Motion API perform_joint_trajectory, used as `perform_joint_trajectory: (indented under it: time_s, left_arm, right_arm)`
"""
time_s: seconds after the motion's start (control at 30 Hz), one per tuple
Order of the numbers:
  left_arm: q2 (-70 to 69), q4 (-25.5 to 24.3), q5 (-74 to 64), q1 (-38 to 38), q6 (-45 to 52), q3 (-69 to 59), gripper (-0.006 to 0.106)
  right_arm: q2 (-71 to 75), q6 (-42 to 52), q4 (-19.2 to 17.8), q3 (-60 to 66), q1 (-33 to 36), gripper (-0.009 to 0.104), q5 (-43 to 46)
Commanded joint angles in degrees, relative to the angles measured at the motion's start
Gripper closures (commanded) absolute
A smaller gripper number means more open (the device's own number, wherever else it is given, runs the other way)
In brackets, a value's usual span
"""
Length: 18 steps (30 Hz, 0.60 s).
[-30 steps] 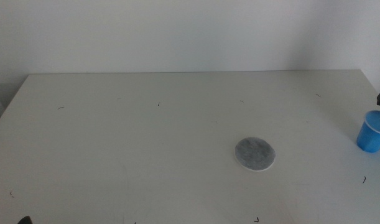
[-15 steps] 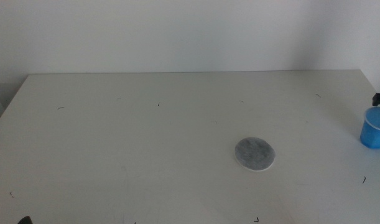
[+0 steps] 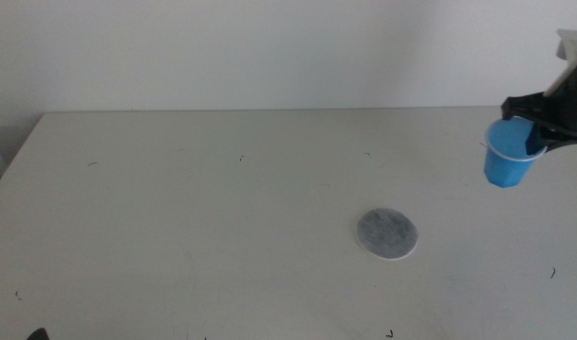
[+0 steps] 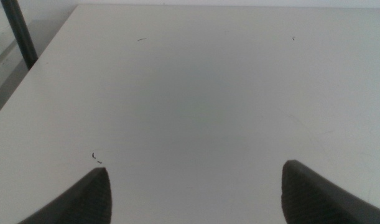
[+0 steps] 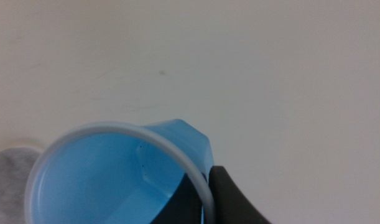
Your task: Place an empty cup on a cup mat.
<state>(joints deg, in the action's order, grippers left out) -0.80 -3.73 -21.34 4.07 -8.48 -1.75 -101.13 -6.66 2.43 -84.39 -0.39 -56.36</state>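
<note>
Right gripper (image 3: 536, 135) was clamped on the cup (image 3: 506, 157), one jaw inside the rim and one outside, pinching the wall between them. Held the cup in the air, above the table's (image 3: 222, 217) far right part, mouth up and slightly tilted. Seen empty in the right wrist view, cup (image 5: 115, 177) with its pale rim pressed against the dark jaw. Wall dented into a corner beside the jaw.

Mat (image 3: 387, 233) lay flat on the table, nearer the camera and to the left of the cup, well apart from it, with nothing on it. Showed also as a grey patch past the cup's rim in the right wrist view (image 5: 9, 171).

Left gripper (image 4: 196, 193) hung over bare table with jaws wide apart, holding and touching nothing.
</note>
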Motion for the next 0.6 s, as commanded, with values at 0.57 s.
perform_joint_trajectory:
  time_s: [0.57]
  left_arm:
    - [-0.26,-0.02,3.84,-0.06,-0.62,0.34,-0.005]
  right_arm:
    - [-1.57,-6.07,-0.16,-5.55,19.62,0.096,1.62]
